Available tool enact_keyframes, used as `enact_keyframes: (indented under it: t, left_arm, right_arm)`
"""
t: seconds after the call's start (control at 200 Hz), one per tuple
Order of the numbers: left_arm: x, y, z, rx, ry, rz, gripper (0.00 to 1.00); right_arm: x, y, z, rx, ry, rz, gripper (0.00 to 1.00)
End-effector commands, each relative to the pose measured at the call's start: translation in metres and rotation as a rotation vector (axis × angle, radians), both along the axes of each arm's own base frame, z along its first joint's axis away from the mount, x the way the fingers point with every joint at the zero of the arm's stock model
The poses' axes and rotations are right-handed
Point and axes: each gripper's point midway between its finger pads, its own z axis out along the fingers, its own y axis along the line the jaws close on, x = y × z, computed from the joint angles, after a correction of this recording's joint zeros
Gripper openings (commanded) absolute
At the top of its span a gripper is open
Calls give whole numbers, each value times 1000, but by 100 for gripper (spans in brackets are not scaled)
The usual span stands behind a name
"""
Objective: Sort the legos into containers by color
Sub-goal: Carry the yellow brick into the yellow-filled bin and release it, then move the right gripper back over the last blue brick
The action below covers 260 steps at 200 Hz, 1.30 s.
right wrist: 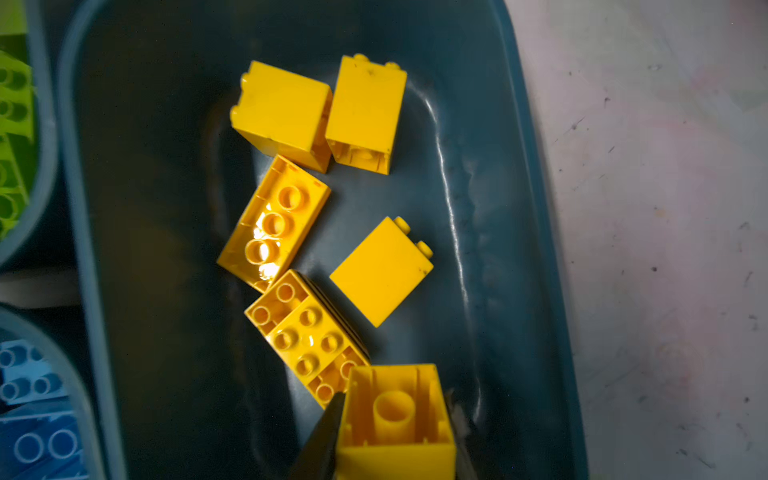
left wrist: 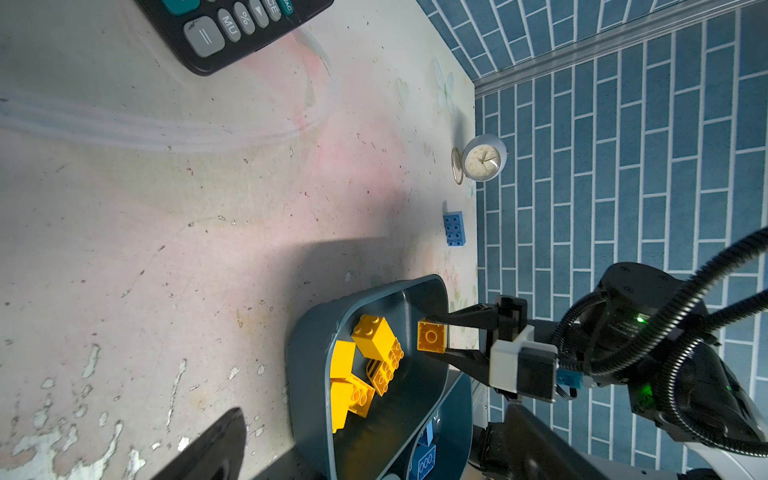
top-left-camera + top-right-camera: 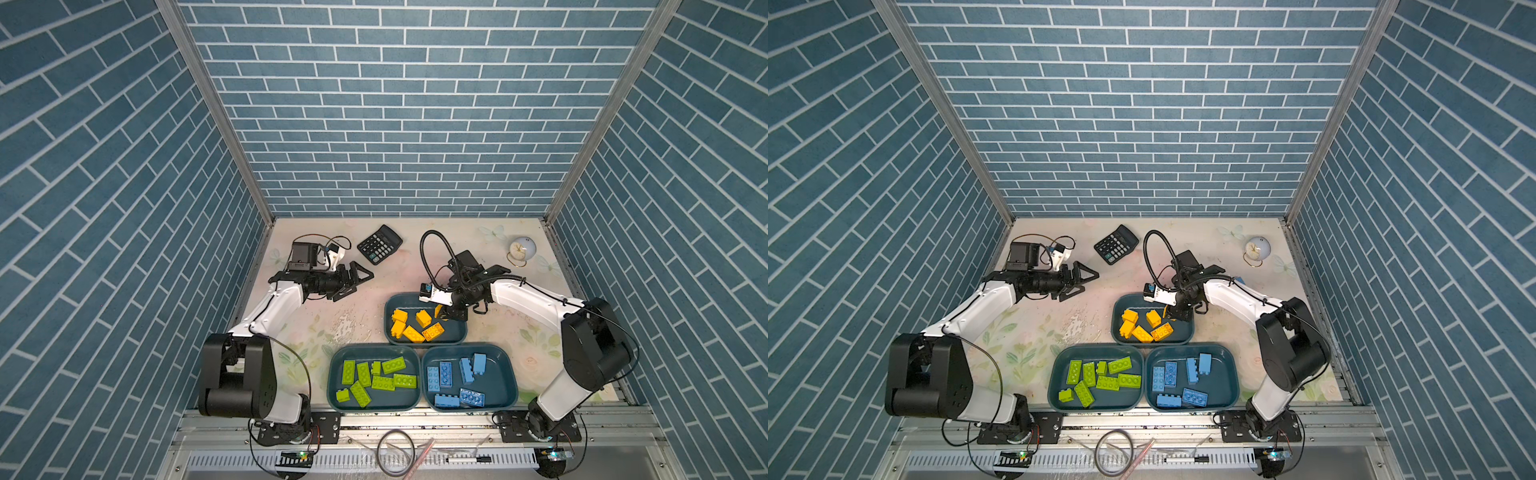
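Three dark teal containers stand near the front in both top views. The rear one (image 3: 457,332) (image 3: 1183,332) holds several yellow legos (image 3: 411,326) (image 1: 286,224). The front left one (image 3: 397,400) holds lime green legos (image 3: 376,376), the front right one (image 3: 500,386) light blue legos (image 3: 455,378). My right gripper (image 3: 441,312) (image 1: 395,399) hangs over the rear container's right part, shut on a square yellow lego (image 1: 395,419) (image 2: 431,336), hollow underside down. One blue lego (image 2: 454,228) lies on the table beyond it. My left gripper (image 3: 359,280) (image 3: 1086,280) stands open and empty at the back left.
A black calculator (image 3: 380,244) lies at the back middle. A small round clock (image 3: 522,249) stands at the back right. Blue brick-pattern walls close three sides. Cables and a wire loop (image 3: 397,451) lie on the rail in front of the containers.
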Motion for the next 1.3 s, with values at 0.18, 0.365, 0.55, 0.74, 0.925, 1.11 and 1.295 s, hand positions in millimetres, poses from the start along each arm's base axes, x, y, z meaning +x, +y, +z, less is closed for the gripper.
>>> enact_keyframes:
  t: [0.18,0.365,0.55,0.74,0.925,1.11,1.295]
  left_arm:
    - [-1,2,3,-7,-18,6,98]
    - [2,1,-1,-13,-4,2,98]
    - [5,0,0,-16,-3,-5,98]
    - [7,-1,2,-20,-8,-5,98]
    - [6,-1,3,-21,-11,-8,98]
    - [7,-1,3,-22,-12,-10,98]
    - [5,-1,4,-20,-13,-10,98]
  right_arm:
    - [25,-13,29,17,-60,-112,67]
    - [42,-82,56,14,-68,-316,69]
    - [62,-160,53,-69,-91,-546,69]
    - [90,-214,37,-134,-76,-756,70]
    - [113,-236,15,-160,-7,-859,68]
    - [131,-236,-10,-176,59,-878,65]
    - [135,-247,-34,-261,99,-910,60]
